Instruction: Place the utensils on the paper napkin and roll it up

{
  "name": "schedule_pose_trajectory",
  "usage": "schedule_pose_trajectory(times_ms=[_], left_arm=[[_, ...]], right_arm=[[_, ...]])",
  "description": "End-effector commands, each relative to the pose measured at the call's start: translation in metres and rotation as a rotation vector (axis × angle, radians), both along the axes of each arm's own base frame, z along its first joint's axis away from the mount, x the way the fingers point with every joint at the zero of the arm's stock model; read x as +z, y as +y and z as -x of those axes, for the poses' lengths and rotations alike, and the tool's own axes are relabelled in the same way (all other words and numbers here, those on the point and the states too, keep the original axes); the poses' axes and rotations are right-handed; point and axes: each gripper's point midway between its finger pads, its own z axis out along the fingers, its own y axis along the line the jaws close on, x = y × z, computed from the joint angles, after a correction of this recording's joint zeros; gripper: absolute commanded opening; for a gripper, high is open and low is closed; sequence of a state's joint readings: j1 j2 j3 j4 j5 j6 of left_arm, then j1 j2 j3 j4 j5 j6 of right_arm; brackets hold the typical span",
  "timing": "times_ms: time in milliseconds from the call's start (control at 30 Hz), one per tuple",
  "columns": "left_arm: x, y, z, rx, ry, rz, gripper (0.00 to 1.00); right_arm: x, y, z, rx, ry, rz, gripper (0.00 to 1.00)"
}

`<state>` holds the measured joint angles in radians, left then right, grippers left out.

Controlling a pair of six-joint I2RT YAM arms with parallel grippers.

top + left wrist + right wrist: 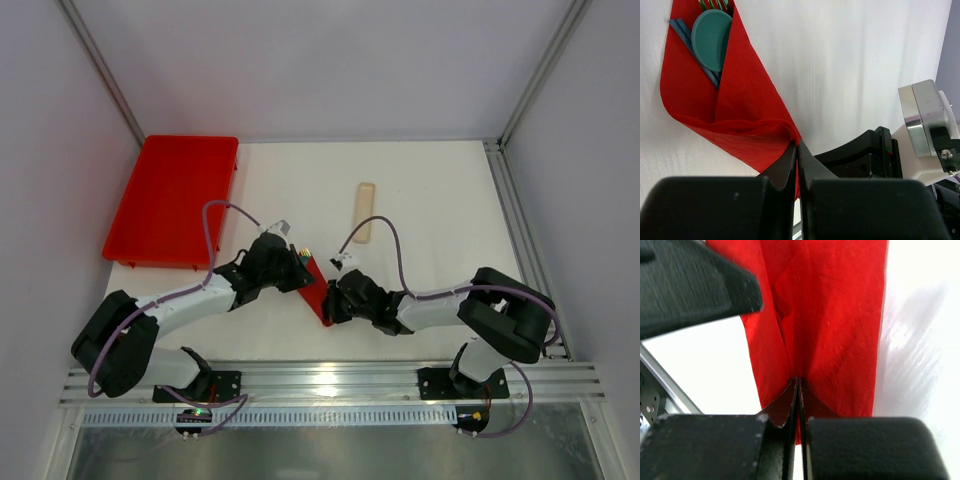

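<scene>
While both arms reach inward over the white tabletop point(430, 190), I record the items from largest to smallest.

The red tray point(170, 200) sits at the far left, well apart from the work. A beige strip point(364, 210) lies beyond the arms and is not involved.

The paper napkin point(318, 290) lies near the middle of the tabletop, between the two arms. It is already folded over into a loose cone. The utensils point(710, 40) are tucked inside the fold. The left wrist view shows a spoon bowl, fork tines and slim handles protruding from the open far end.

The left claw point(797, 150) is clamped on the napkin's near folded edge, with red paper showing between its fingers. The right claw point(798, 385) is likewise clamped on the napkin, pinching a crease at its lower end.

My assessment is that the napkin is thin, soft and very light, and it would tear if the two grips pulled against each other. The utensils look stiff, smooth and light, so they may slide out of the open end. I judge the doubled fold the best place to hold, close to the utensils, so that they serve as the core for rolling.
</scene>
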<state>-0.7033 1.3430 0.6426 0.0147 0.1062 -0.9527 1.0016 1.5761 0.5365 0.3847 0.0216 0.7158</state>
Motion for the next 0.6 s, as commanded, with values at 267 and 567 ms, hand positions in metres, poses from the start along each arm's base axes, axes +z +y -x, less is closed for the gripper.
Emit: schedule_pose_trajectory(times_ms=[267, 567], left_arm=[[0.010, -0.010, -0.005, -0.041, -0.051, 0.022, 0.00], [0.015, -0.018, -0.007, -0.062, -0.052, 0.045, 0.00]], right_arm=[[0.030, 0.000, 0.002, -0.004, -0.061, -0.103, 0.04], [0.004, -0.010, 0.006, -0.037, 0.009, -0.024, 0.04]])
